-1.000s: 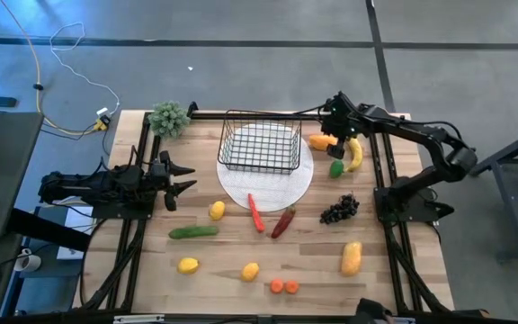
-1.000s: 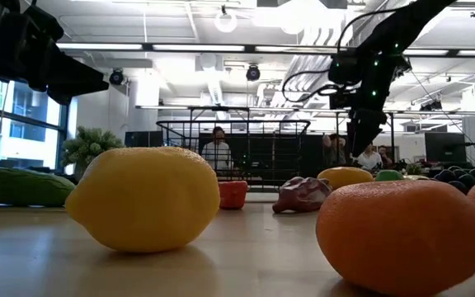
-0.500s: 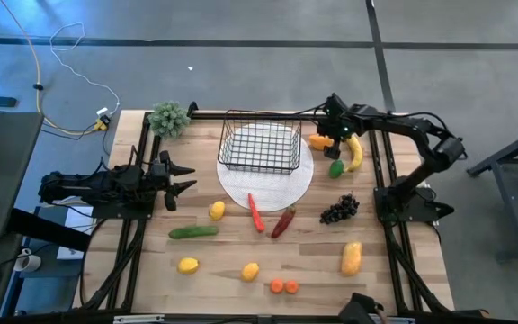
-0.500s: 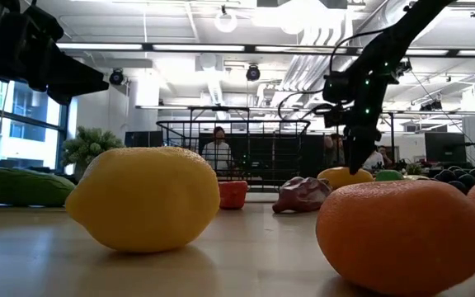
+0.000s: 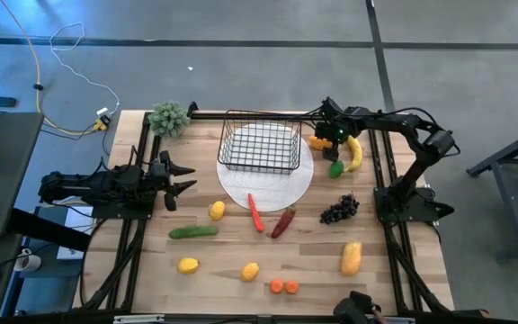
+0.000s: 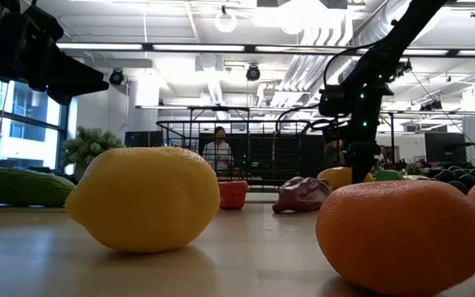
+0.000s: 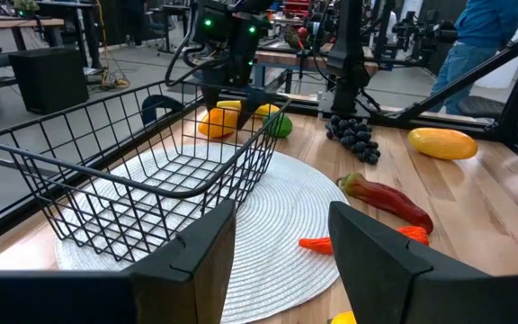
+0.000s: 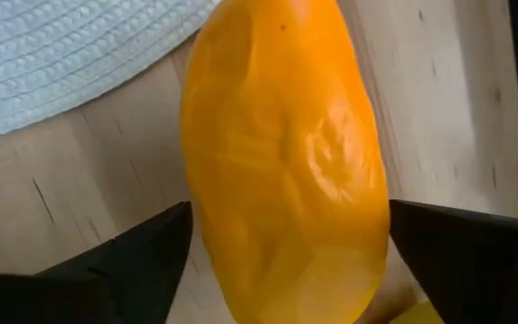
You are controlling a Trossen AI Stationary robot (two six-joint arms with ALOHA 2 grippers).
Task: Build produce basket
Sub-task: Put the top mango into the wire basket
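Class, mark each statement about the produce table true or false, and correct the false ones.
1. The wire basket already holds fruit. False: it is empty.
2. The right hand is down at the orange mango, fingers either side of it. True.
3. The basket stands on the round white mat. True.
4. The dark grapes lie inside the basket. False: they lie on the table, toward the right arm's side.
5. The left hand grips the cucumber. False: it waits at the table's left, holding nothing.
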